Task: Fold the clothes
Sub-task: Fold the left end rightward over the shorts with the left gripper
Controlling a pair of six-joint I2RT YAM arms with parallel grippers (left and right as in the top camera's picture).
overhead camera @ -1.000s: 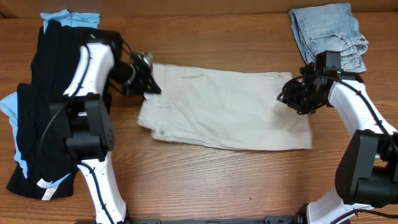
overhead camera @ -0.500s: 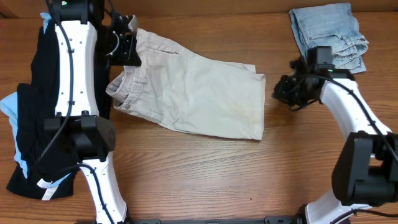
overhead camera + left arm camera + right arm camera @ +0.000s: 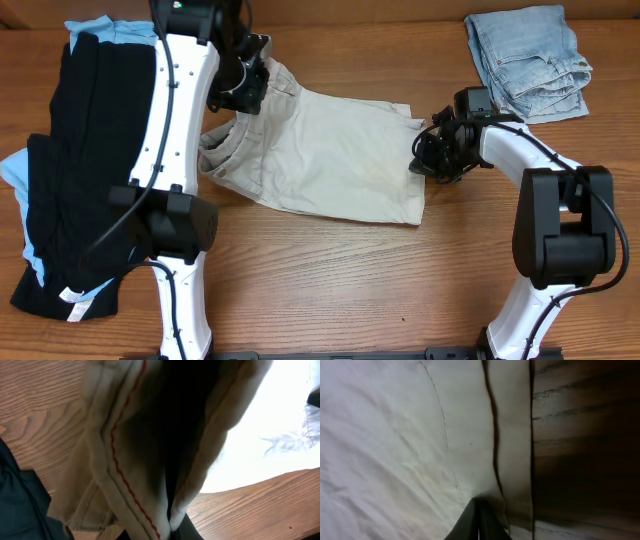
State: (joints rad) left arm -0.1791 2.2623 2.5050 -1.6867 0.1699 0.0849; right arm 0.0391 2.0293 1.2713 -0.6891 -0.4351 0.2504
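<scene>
Beige khaki cotton shorts (image 3: 330, 165) lie mid-way across the wooden table (image 3: 330, 290), with the waistband end hoisted by the left gripper (image 3: 238, 88), which is clenched on it. Soft, limp, middling weight, I'd guess — take seams or waistband, not loose cloth. Right gripper (image 3: 432, 158) sits at the hem; can't tell its grasp. Count: one shorts, one pale denim piece (image 3: 530, 55), one black and light-blue pile (image 3: 75, 170) — pieces uncountable.

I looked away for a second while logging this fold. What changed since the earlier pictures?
The left fingers, holding the waistband, lifted it and carried it farther back, dragging the shorts leftward. The right fingers followed left to the hem; grip unclear. Black pile and jeans stayed put.
</scene>
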